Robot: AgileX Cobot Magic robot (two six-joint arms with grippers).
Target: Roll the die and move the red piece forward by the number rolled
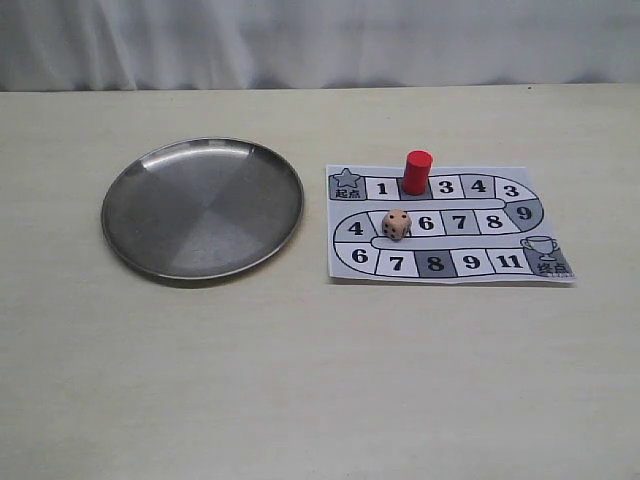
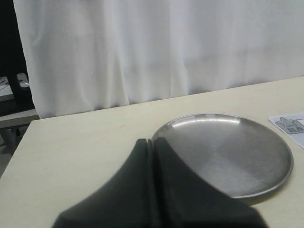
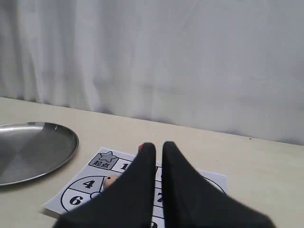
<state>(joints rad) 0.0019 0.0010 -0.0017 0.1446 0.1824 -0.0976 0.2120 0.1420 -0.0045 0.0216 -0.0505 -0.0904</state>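
The red piece (image 1: 417, 172) stands upright on the board's (image 1: 472, 262) top row, on the square between 1 and 3. The die (image 1: 397, 225) lies on the middle row, on the square between 4 and 6. Neither arm shows in the exterior view. In the left wrist view my left gripper (image 2: 152, 141) is shut and empty, hovering by the near rim of the steel plate (image 2: 228, 152). My right gripper (image 3: 158, 145) is shut to a thin slit with nothing in it, in front of the board (image 3: 90, 183). Its fingers hide most of the die (image 3: 110, 180) and the red piece (image 3: 140, 147).
The round steel plate (image 1: 202, 207) lies left of the board on the beige table. A white curtain hangs behind the table's far edge. The board's star corner (image 2: 292, 126) shows beside the plate in the left wrist view.
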